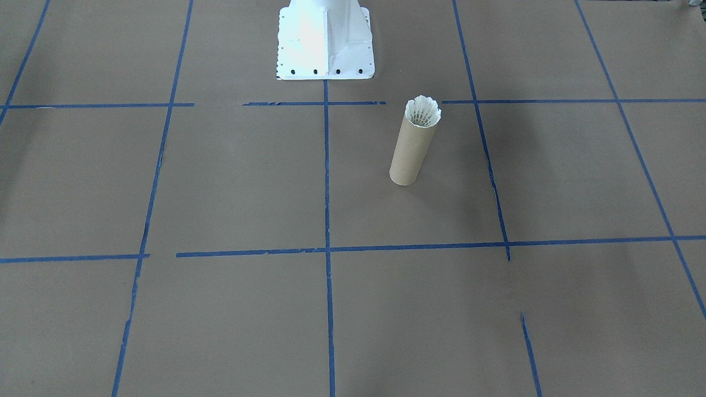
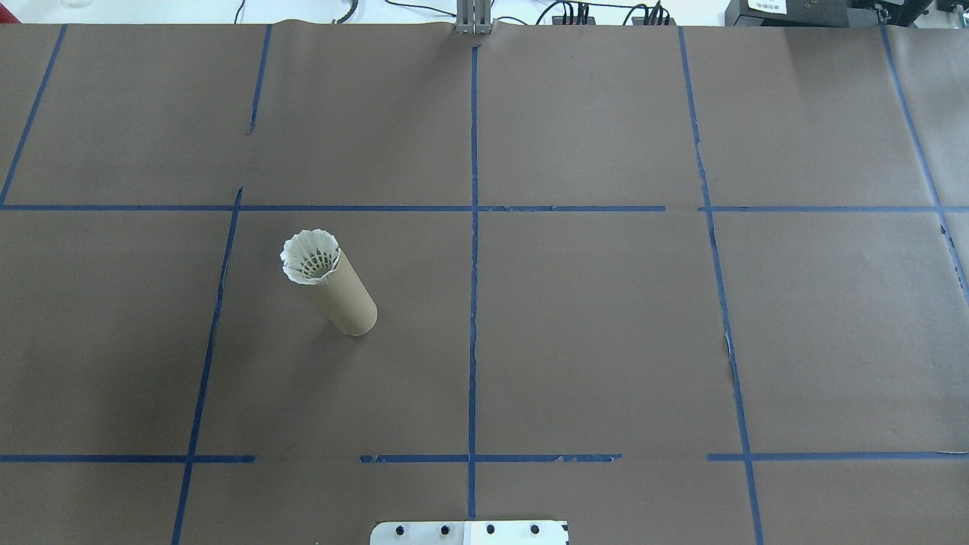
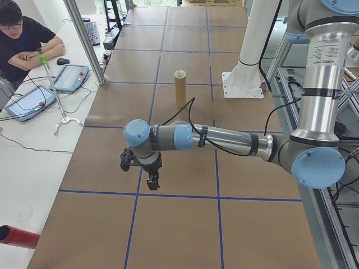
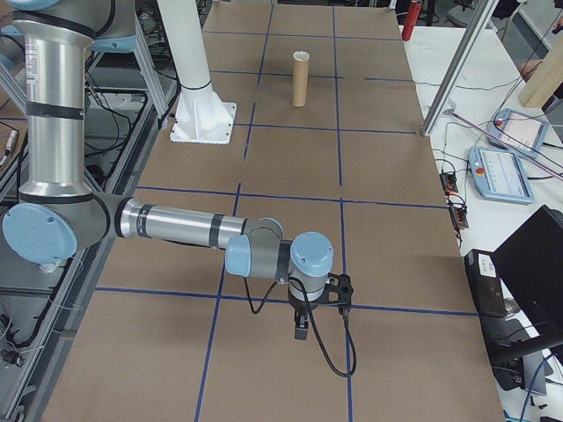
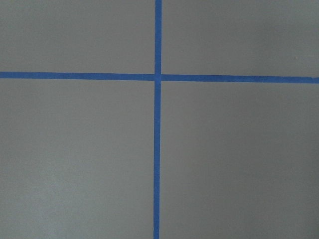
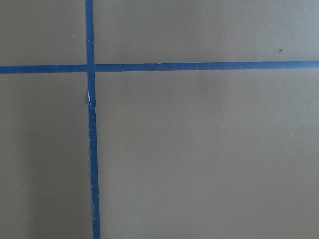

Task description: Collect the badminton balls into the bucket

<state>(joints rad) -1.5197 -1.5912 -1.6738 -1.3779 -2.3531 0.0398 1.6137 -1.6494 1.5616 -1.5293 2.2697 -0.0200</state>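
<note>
You see the bucket (image 2: 345, 294) standing upright on the brown table (image 2: 606, 318), in the left half of the overhead view, a little nearer to the robot than the table's middle row of blue tape (image 2: 473, 250). One shuttlecock (image 2: 310, 257) sits in its mouth, feathers up; the white skirt fills the opening and rises a little above the rim, and its cork tip is hidden inside. In the front-facing view the same bucket (image 1: 411, 151) is just right of the centre tape line, with the shuttlecock (image 1: 423, 112) on top, and the white robot base (image 1: 324, 38) is behind it at the top edge. Both arms are well apart from the bucket. In the left side view the left gripper (image 3: 150, 178) hangs over the table near a tape crossing at the near end, fingers pointing down, with the bucket (image 3: 180, 89) far behind it. In the right side view the right gripper (image 4: 302, 327) hangs likewise over the other end of the table, and the bucket (image 4: 301, 79) is far away. For both grippers you cannot tell from these side views how the jaws stand. Each wrist camera shows only brown paper and a tape cross. A person (image 3: 25, 42) sits at the side desk with tablets (image 3: 31, 102).
</note>
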